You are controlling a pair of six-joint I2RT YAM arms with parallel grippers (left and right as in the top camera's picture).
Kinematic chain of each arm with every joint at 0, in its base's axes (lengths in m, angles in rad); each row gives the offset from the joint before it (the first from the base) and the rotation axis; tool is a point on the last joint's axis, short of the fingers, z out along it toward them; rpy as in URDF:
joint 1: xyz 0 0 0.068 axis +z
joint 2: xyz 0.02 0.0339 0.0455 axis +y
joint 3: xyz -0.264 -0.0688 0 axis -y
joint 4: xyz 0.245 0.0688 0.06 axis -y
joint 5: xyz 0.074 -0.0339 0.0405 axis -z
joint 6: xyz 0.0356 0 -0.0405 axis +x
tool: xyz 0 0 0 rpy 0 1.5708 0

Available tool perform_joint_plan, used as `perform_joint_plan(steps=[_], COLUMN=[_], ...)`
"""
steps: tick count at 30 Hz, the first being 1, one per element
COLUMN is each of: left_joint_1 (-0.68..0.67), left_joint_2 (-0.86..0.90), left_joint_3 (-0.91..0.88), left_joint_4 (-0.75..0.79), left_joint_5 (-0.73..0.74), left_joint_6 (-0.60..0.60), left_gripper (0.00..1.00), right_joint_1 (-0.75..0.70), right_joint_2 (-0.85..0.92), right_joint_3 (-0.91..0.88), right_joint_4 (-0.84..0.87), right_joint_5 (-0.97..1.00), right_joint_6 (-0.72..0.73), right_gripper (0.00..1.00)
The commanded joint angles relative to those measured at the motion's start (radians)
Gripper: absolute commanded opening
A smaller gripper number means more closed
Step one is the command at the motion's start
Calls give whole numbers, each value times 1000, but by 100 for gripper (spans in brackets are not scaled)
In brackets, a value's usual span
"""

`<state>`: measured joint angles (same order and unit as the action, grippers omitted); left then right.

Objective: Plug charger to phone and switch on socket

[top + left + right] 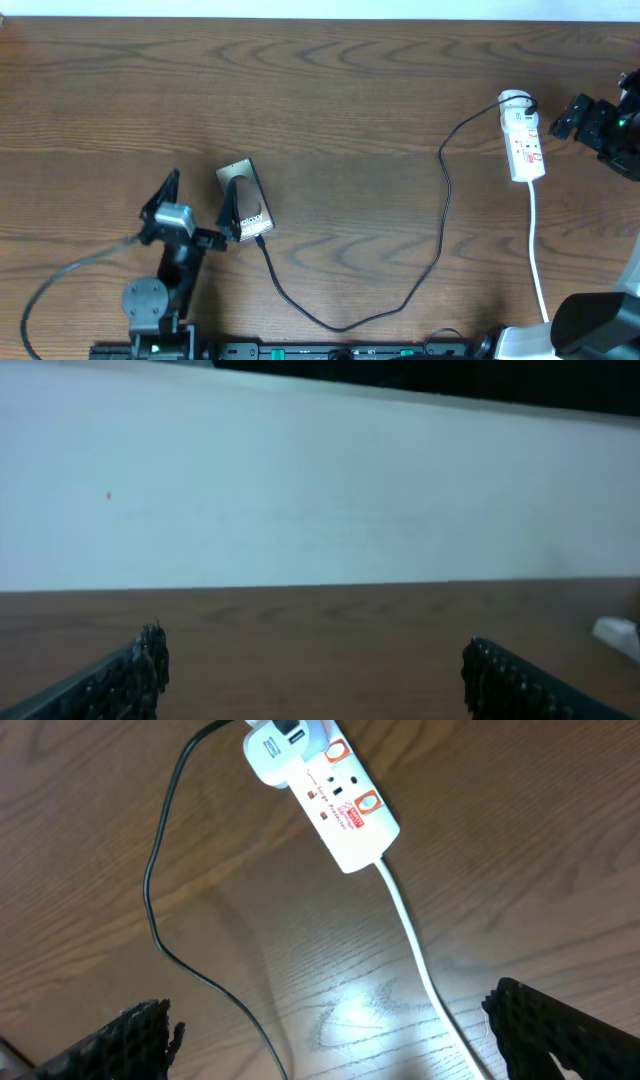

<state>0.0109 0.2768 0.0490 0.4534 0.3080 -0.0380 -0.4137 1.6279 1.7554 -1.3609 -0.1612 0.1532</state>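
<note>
Just beside the left hand (198, 210), the phone (245, 200).

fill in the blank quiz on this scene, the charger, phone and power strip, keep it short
1. The cord leaving the power strip is ___ in colour.
2. The black charger cable runs from the adapter on the strip to the ___.
3. The left gripper and right gripper both stand ___.
4. Of the two grippers, the phone lies nearer the ___ one.

Missing words: white; phone; open; left
</note>
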Motion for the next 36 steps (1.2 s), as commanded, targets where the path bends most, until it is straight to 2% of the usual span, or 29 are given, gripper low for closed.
perform_joint_plan(steps=[1,14,36], left_joint_1=[0,29,48], left_joint_2=[-87,-276,-271], left_joint_3=[-45,-45,-45], left_joint_4=[-28,-512,-517], left_joint_5=[-16,-172,-197], left_joint_6=[76,75,75], left_gripper=[93,93,93], right_joint_1=[-4,-4,-4], right_joint_2=[-6,-6,-6], right_joint_3=[11,11,11], right_joint_4=[0,0,0], right_joint_5=[-2,-2,-2], right_joint_6=[11,11,10], right_gripper=[99,99,99])
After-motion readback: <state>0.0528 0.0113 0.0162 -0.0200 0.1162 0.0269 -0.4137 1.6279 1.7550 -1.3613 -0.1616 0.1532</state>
